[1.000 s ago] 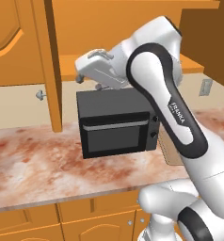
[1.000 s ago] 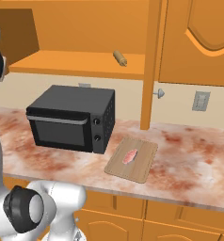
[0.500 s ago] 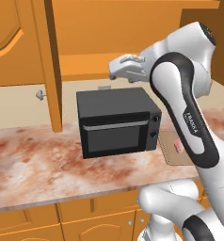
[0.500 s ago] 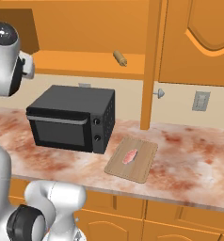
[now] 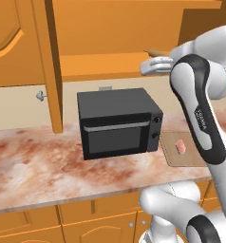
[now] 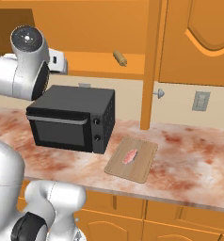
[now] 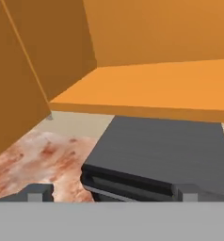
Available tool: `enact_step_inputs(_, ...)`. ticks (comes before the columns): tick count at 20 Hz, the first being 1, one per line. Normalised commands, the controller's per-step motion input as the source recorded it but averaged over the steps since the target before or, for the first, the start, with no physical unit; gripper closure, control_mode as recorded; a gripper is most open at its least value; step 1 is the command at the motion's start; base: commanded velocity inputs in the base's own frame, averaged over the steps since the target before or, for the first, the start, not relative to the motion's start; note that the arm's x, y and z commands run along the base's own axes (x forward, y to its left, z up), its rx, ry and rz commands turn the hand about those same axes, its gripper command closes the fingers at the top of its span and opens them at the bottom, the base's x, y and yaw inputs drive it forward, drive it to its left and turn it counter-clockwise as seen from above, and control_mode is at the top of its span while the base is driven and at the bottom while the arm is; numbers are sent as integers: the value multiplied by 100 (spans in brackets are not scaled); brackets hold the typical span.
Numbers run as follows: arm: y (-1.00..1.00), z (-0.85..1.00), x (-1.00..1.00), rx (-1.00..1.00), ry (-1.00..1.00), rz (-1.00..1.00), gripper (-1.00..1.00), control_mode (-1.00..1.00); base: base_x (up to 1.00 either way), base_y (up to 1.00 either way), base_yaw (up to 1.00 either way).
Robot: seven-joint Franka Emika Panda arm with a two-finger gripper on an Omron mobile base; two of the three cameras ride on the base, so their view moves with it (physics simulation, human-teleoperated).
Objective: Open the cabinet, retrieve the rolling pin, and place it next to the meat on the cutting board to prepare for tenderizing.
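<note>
Fingertips of the gripper point(image 7: 109, 192) stand spread wide at the bottom of the hand view, with nothing between them. The hand hangs above the black microwave point(image 7: 165, 155) and faces the lower shelf of the cabinet point(image 7: 151, 89), whose doors stand open. In the left base view the white hand point(image 5: 157, 65) sits at shelf height, in front of the open cabinet point(image 5: 110, 33) and above the microwave point(image 5: 118, 122).

On the shelf, well to the right in the right base view, lies the rolling pin point(image 6: 120, 58), angled with one end toward the front edge. Its tip just shows past the hand in the left base view.

Below, the microwave point(image 6: 72, 117) stands on a reddish marbled countertop point(image 6: 189, 155). Just beside its right side the cutting board point(image 6: 132, 159) lies flat near the counter's front edge, with the meat point(image 6: 130, 156) resting near its middle. The board point(image 5: 181, 149) and meat point(image 5: 181, 145) also show in the left base view, partly behind the arm.

Behind the counter runs a beige wall with a wall outlet point(image 6: 200, 100) on the right. Base cabinets point(image 6: 180, 221) line the front below the counter.
</note>
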Motion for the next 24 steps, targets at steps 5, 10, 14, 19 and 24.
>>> enact_step_inputs(5,-89,13,26,-10,-11,-13,-100,-100,0,0,0)
enact_step_inputs(10,-81,22,37,-7,-10,-12,-100,-100,0,0,0)
enact_step_inputs(14,-64,24,56,-2,-7,-8,-100,-100,0,0,0)
enact_step_inputs(19,-63,16,61,-1,-1,-9,-100,-100,0,0,0)
enact_step_inputs(24,-56,1,66,0,0,-5,-100,-100,0,0,0)
